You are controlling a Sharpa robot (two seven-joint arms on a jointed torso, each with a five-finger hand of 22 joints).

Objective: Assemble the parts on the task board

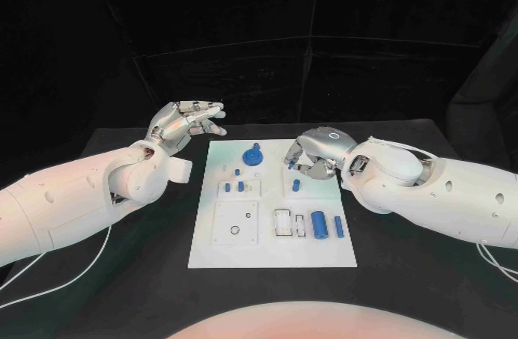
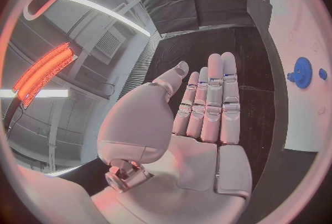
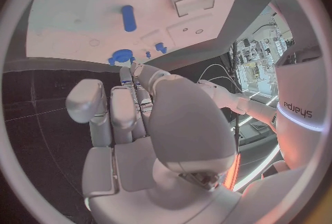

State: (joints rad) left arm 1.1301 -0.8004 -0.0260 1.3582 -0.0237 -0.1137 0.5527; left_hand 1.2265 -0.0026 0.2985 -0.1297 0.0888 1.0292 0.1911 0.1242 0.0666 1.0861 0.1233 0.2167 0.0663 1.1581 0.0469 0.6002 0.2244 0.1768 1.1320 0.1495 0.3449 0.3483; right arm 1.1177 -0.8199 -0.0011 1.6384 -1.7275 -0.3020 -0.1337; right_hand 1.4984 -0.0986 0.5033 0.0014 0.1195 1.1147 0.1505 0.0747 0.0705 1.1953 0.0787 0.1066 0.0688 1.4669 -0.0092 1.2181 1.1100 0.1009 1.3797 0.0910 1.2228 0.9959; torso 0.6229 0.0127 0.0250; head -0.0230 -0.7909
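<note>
Task board point(image 1: 272, 253): white rectangular plate, centred on the black surface point(image 1: 410, 279), long axis running away from the robot.

Parts on board:
- Blue gear point(image 1: 251, 156), far end, toward the left side.
- Small blue pegs point(image 1: 236, 187), mid-board, left of centre; some stand upright.
- Short blue pin point(image 1: 296, 184), upright, mid-board, just beside the right robot hand's fingertips.
- Large blue cylinder point(image 1: 320, 223), lying flat near the right edge, long axis along the board's length.
- Thinner blue bar point(image 1: 337, 227), lying parallel to the cylinder, just on its right.
- Square white plate point(image 1: 236, 223) and two rectangular frames point(image 1: 283, 223), near half of the board.

Left robot hand point(image 1: 186, 122): raised beyond the board's far left corner, well apart from every part. Fingers straight and together in the left wrist view, nothing in the palm; released.

Right robot hand point(image 1: 313, 158): over the board's far right portion, fingers curled downward toward the plate. Whether anything is pinched under the fingers cannot be told.

Governing relation: the short blue pin lies just on the near side of the right robot hand; the gear lies toward the board's left from it. The right hand is judged the nearer to both, so the coming move likely falls to it.
</note>
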